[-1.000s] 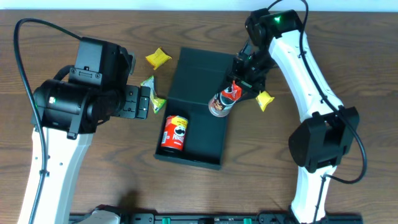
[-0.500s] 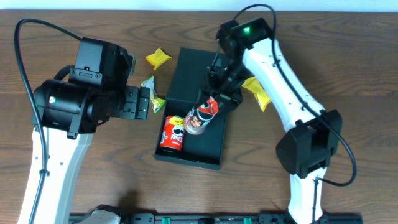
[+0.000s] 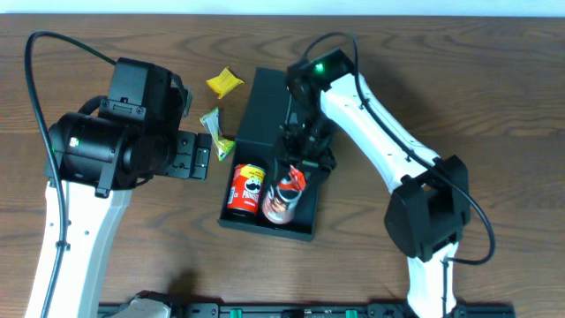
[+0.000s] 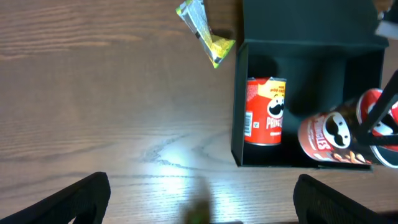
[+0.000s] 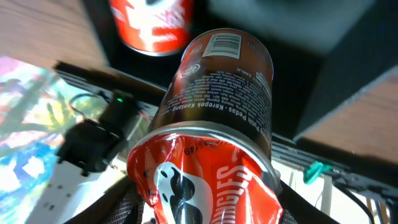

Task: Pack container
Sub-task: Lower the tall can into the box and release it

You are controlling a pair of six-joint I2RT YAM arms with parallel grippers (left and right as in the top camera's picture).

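Note:
The dark teal-green container [image 3: 305, 225] lies open at the table's middle, its flap lid [image 3: 269, 102] folded back. A red chip can [image 3: 248, 188] lies inside on the left. My right gripper [image 3: 298, 168] is shut on a second chip can [image 3: 282, 200] with a dark brown body and red foil top and holds it tilted inside the container, next to the first can. The right wrist view shows this can [image 5: 214, 124] between the fingers. The left wrist view shows both cans [image 4: 265, 111] [image 4: 333, 138] in the container [image 4: 238, 93]. My left gripper [image 4: 200, 202] is open and empty over bare table, left of the container.
A yellow snack packet [image 3: 223, 82] lies at the back, left of the lid. A green and yellow packet [image 3: 214, 130] lies by the container's left edge; it also shows in the left wrist view [image 4: 204, 31]. The right arm [image 3: 380, 132] reaches over the container from the right.
My right gripper has carried the dark chip can leftward and down, from above the container's right edge into the container beside the red can. The left arm has barely moved.

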